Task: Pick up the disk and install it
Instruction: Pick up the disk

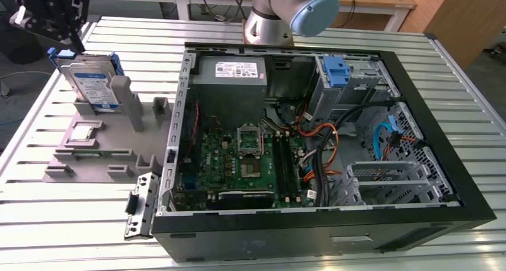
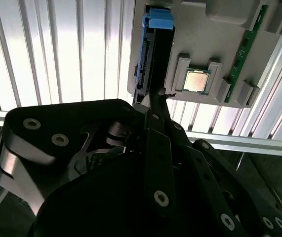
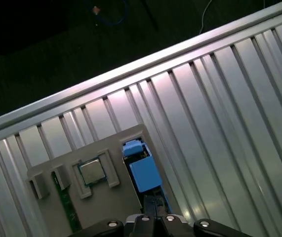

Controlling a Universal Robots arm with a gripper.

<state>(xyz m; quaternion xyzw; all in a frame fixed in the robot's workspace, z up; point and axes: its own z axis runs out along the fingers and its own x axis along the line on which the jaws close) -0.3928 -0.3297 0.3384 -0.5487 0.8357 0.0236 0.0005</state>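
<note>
One disk (image 1: 93, 84) upright, hand (image 1: 68, 41) prob. above

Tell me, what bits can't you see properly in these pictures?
1. Exterior view: the disk has its lower part hidden behind the grey holder.
2. Exterior view: the gripper and the arm are cut off by the top edge.
3. Second wrist view: the disk is edge-on, so its label is hidden.
</note>
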